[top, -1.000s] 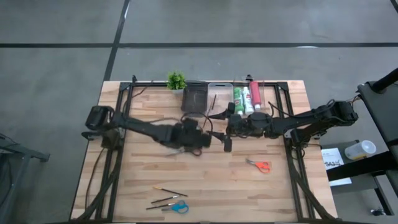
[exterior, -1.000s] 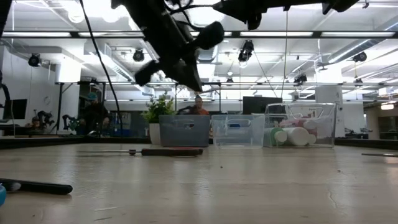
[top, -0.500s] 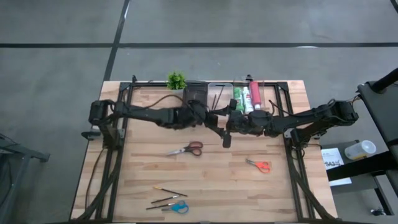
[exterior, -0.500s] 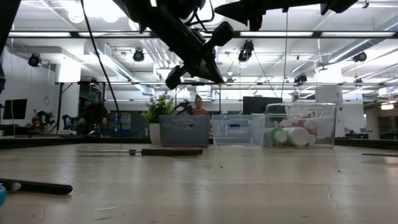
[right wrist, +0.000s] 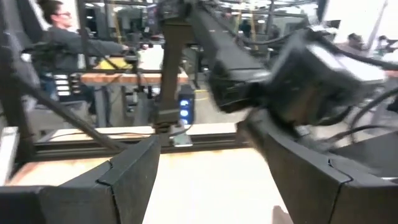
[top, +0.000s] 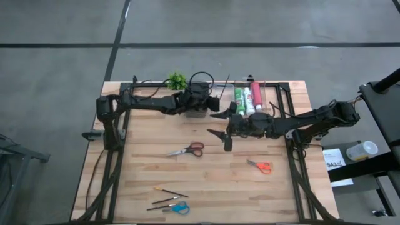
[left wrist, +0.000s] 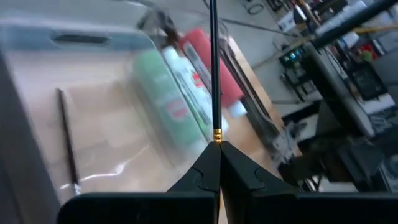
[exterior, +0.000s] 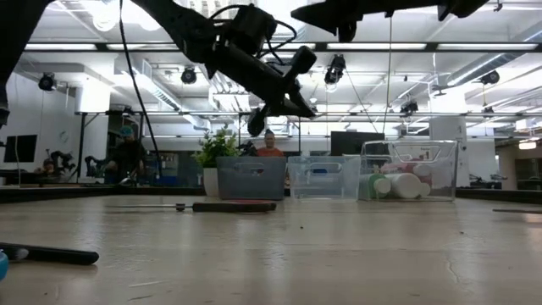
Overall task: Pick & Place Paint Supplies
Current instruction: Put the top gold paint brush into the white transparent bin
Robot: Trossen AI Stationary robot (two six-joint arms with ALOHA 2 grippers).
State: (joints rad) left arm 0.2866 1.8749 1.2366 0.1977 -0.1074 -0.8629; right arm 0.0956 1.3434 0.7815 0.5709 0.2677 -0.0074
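Note:
My left gripper (left wrist: 216,146) is shut on a thin dark brush (left wrist: 212,74) and hangs over the bins at the table's far edge (top: 214,97). Below it stands a clear bin (left wrist: 118,149) with another brush (left wrist: 65,140) lying on its floor. Beside that, a second clear bin holds a green tube (left wrist: 163,102), a white tube (left wrist: 185,78) and a red tube (left wrist: 208,65). My right gripper (top: 216,124) is open near the table's middle with nothing between its fingers (right wrist: 124,180). My left gripper pinches the brush between its two fingertips, right by the gold ferrule (left wrist: 217,135). The long handle sticks out crosswise to the fingers. The brush is lifted clear, over the clear bins.
Dark-red scissors (top: 187,150) lie mid-table and orange scissors (top: 259,165) to the right. Blue scissors (top: 180,208) and loose brushes (top: 169,192) lie by the near edge. A potted plant (top: 177,80) and a dark grey bin (exterior: 251,178) stand at the far edge.
My left gripper has carried the brush from above the dark-red scissors toward the table's far edge, over the bins. It has tipped from pointing steeply down to a shallow slant. The scissors it covered now show.

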